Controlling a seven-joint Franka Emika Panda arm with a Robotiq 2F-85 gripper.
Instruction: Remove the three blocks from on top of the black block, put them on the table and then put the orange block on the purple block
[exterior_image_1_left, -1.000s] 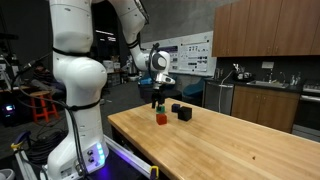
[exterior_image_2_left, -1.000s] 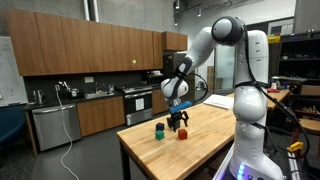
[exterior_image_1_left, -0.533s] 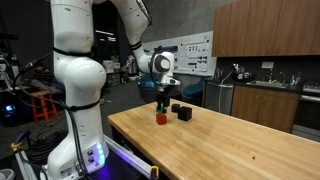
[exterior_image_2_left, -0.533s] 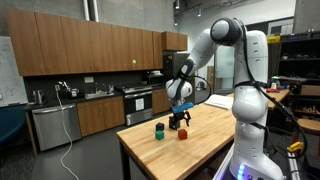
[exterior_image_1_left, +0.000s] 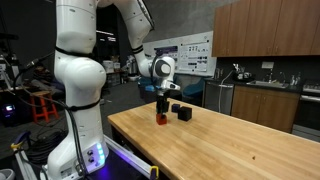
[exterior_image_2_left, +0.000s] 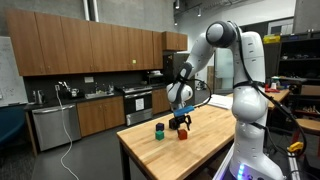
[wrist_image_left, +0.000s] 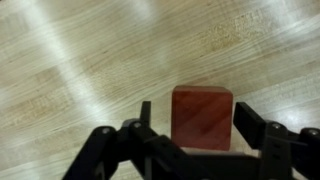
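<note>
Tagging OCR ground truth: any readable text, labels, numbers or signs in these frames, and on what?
No text can be read in any view.
White wall posters behind the arm: printed, but too small to read.
Small orange-red cube and light wooden butcher-block tabletop: no markings visible.

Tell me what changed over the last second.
The claw shifted sideways and lowered over the orange block; the wrist view shows its fingers flanking the block, open. Nothing was grasped or released. The orange block, green block and black block stayed put.
</note>
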